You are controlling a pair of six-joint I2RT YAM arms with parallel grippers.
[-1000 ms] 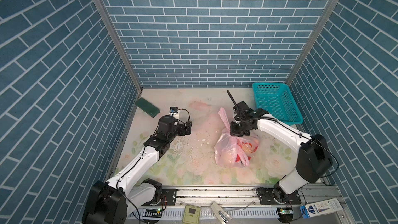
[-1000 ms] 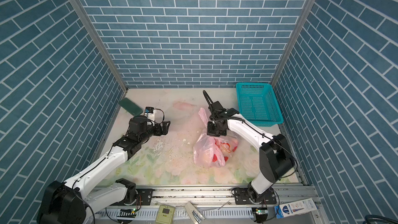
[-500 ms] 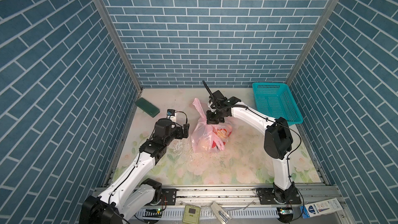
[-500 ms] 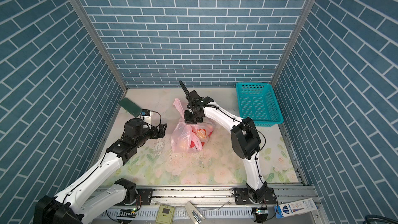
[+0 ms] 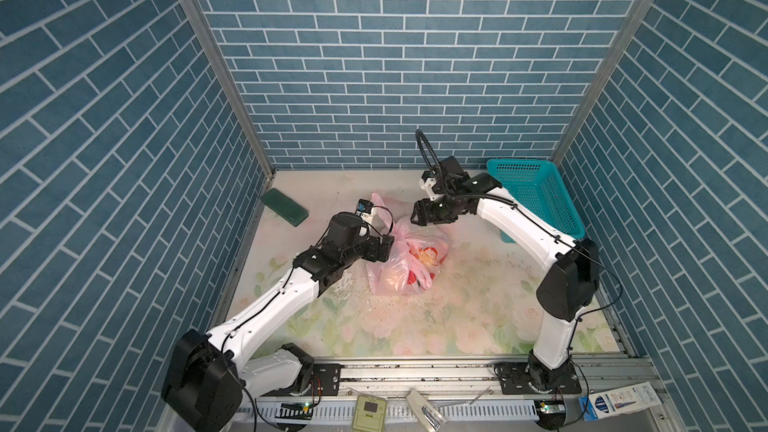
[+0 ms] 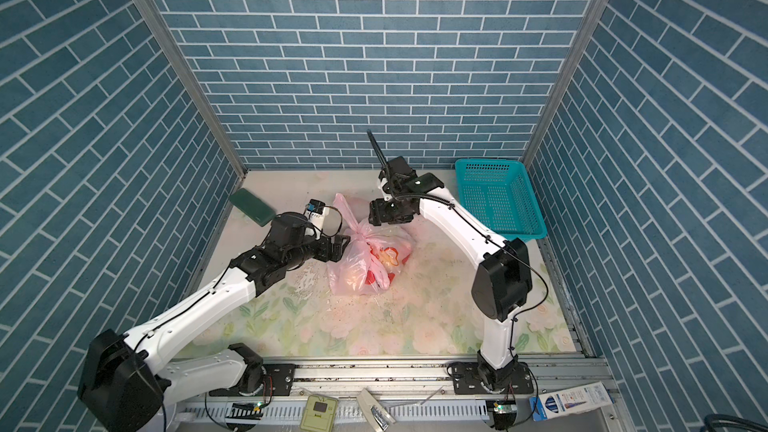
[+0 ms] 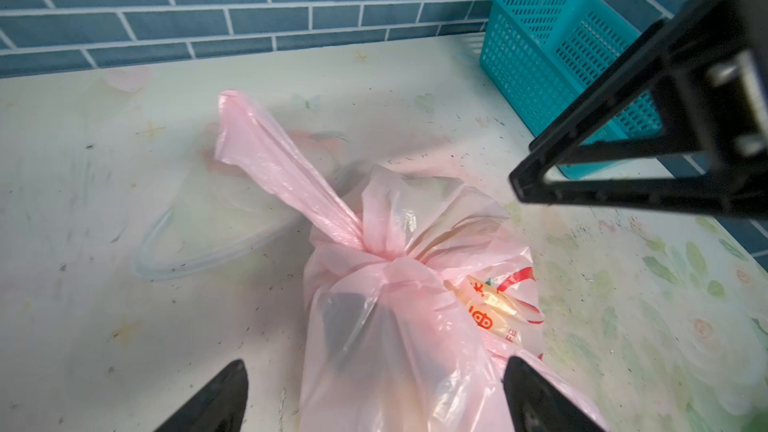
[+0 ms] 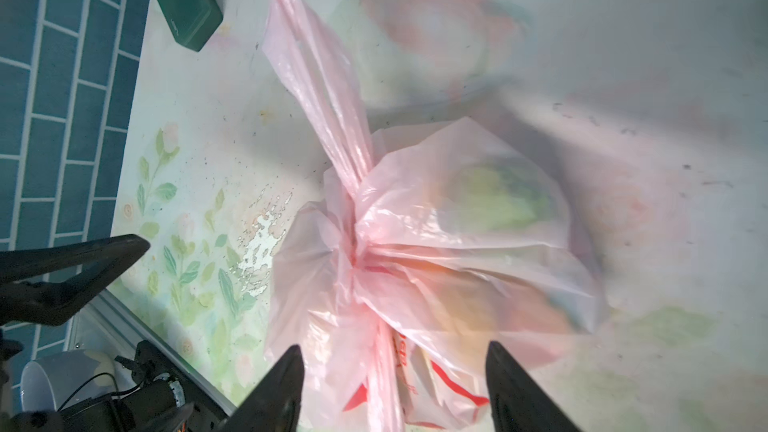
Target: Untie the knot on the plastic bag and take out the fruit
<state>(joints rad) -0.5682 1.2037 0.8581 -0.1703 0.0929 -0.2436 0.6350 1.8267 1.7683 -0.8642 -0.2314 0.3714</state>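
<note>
Straddling plastic bag [image 7: 415, 218]: left gripper [image 7: 376, 363], jaws apart.

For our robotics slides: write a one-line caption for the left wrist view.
Open fingers of the left gripper straddle the pink plastic bag, its knot tied, teal mesh basket beyond.

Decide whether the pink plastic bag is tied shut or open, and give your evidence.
Tied shut. In the left wrist view the knot gathers the neck of the pink plastic bag; fruit shows through its film.
</note>
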